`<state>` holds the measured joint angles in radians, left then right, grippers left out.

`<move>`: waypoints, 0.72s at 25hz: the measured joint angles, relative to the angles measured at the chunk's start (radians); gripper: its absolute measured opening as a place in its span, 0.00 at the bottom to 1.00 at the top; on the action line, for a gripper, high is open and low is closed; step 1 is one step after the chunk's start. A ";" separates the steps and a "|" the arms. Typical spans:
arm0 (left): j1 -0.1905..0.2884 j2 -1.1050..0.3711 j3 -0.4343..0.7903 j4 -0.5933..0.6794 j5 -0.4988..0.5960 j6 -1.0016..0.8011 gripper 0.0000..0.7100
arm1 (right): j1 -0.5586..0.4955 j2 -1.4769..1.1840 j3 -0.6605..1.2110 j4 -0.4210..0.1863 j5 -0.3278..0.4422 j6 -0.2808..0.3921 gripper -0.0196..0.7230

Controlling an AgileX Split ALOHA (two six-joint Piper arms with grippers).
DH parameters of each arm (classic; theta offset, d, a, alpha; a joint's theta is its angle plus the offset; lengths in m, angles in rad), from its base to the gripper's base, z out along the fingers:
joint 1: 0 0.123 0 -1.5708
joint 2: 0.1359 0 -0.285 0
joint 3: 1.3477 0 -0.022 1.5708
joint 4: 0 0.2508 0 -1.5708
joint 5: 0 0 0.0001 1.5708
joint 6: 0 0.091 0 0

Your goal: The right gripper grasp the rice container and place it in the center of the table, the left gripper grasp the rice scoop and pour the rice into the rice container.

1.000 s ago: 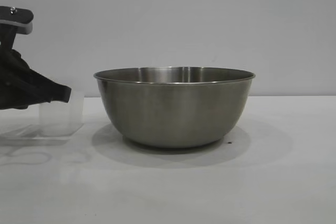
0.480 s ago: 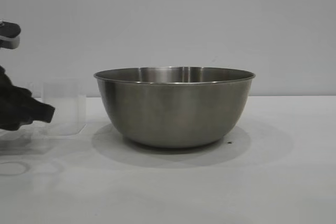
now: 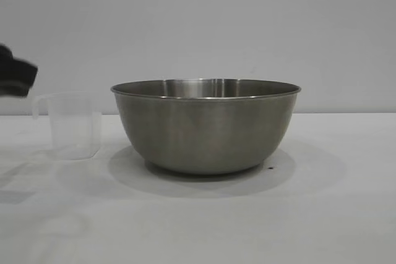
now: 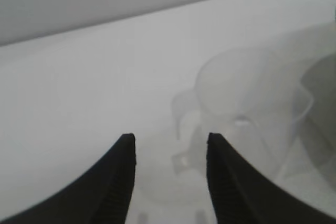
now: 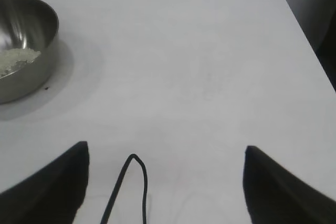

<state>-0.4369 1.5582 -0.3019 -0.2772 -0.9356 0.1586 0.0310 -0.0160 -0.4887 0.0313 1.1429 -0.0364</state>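
Rice (image 5: 16, 60) lay in the steel bowl (image 3: 205, 125); the scoop (image 3: 73, 126) stood emptied beside it; left claw (image 4: 169, 145) part-open, holding nothing; right claw (image 5: 165, 153) wide, empty; job looked done.

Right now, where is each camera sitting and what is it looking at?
Exterior view: level with the table, side-on to the steel bowl and plastic cup; left tool at the edge.
Left wrist view: behind the left tool's fingers, above the empty cup.
Right wrist view: behind the open right tool, facing tabletop; bowl holds rice.
Shared: the bowl shows in the exterior and right wrist views.
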 joint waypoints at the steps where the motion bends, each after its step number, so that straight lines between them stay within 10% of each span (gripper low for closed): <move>1: 0.000 -0.027 0.000 0.004 0.052 -0.002 0.38 | 0.000 0.000 0.000 0.000 0.000 0.000 0.75; 14: 0.000 -0.402 -0.138 0.015 0.763 0.000 0.38 | 0.000 0.000 0.000 0.000 0.000 0.000 0.75; 18: 0.000 -0.518 -0.193 0.050 0.954 0.000 0.54 | 0.000 0.000 0.000 0.000 0.000 0.000 0.75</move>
<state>-0.4369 1.0398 -0.4953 -0.2270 0.0180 0.1585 0.0310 -0.0160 -0.4887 0.0313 1.1429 -0.0364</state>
